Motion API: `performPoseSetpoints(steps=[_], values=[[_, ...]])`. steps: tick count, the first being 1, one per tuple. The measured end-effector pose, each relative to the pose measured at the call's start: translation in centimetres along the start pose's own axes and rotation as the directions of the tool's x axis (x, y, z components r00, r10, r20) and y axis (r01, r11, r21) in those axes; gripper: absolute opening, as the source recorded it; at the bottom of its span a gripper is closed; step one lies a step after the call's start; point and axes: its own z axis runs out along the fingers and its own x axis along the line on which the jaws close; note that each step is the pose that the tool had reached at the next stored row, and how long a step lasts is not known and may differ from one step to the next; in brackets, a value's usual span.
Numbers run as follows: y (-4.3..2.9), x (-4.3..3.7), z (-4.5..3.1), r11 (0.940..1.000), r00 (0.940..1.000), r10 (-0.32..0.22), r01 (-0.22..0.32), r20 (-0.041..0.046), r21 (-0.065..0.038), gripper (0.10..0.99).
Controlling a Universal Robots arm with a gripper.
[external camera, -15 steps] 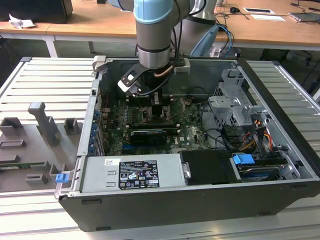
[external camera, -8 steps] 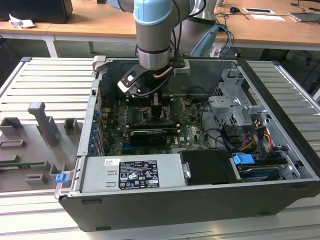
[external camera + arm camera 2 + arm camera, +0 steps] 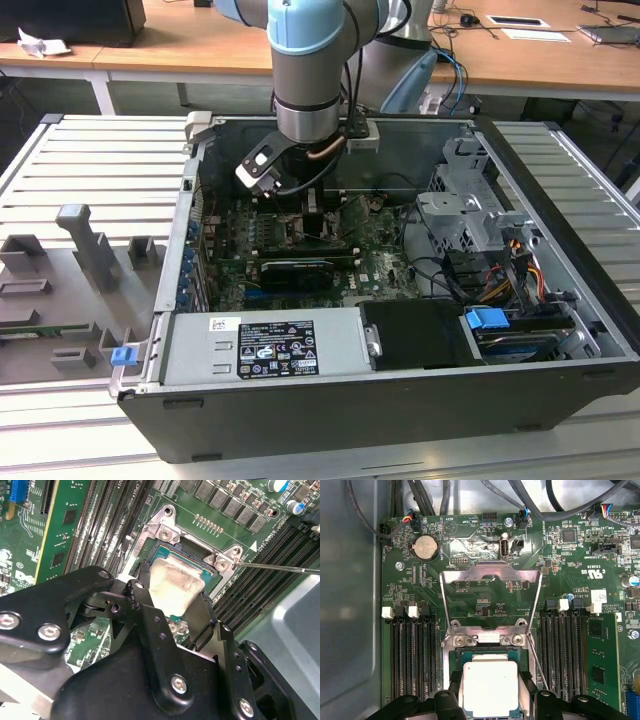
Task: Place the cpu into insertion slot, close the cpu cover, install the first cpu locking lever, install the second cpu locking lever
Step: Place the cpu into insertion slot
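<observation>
1. Reaching down from the top centre of the exterior view, the arm (image 3: 305,70) has its wrist inside the open computer case (image 3: 560,230), over the green motherboard (image 3: 385,245) at mid-frame. The power supply box (image 3: 260,345) sits at lower centre. A grey fixture tray (image 3: 80,270) lies at the frame's left, well apart from the work.

2. Second wrist view: the gripper (image 3: 172,591) is closed down to the chip's width. One black finger presses on each of two opposite edges of the cpu (image 3: 175,580), so it has hold of the chip. The cpu is pale face up, directly over the insertion slot (image 3: 195,554). Whether it has bottomed out in the socket cannot be told. A thin locking lever (image 3: 280,569) runs away from a socket corner and looks unlatched.

3. First wrist view: the cpu (image 3: 490,687) lies square inside the silver rim of the insertion slot (image 3: 485,654), with the fingers (image 3: 454,695) flanking it. The cpu cover (image 3: 490,570) stands hinged open beyond the socket, and the board shows through its cut-out. Long memory slots (image 3: 412,660) run on either side.

4. Judgement: the first step, placing the cpu, is in hand and near its end. The cover is not closed and neither lever is installed.

5. Judgement: finishing this step calls for a level chip held true to the rim. The let-go should be soft and straight, with no sideways drag over the pin field.
</observation>
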Motion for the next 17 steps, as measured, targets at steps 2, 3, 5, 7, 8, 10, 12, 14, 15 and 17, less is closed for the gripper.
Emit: performPoseSetpoints(steps=[2,3,5,7,8,10,12,14,15,17], values=[[0.00,0.00,0.00,1.0000,1.0000,0.000,0.000,0.0000,0.000,0.529],[0.00,0.00,0.00,1.0000,1.0000,0.000,0.000,0.0000,0.000,0.541],[0.00,0.00,0.00,1.0000,1.0000,0.000,0.000,0.0000,0.000,0.604],[0.00,0.00,-0.03,1.0000,1.0000,0.000,0.000,0.0000,0.000,0.604],[0.01,0.00,-0.08,1.0000,1.0000,0.000,0.000,0.0001,0.000,0.604],[0.02,0.01,-0.16,1.0000,1.0000,0.000,0.000,-0.0003,0.000,0.604],[0.03,0.00,-0.32,1.0000,1.0000,0.000,0.000,0.0000,0.000,0.604],[0.04,0.01,-0.56,1.0000,1.0000,0.000,0.000,0.0000,0.000,0.604],[0.06,0.01,-0.72,1.0000,1.0000,0.000,0.000,0.0001,0.000,0.604],[0.07,0.01,-0.89,1.0000,1.0000,0.000,0.000,0.0001,0.000,0.604]])
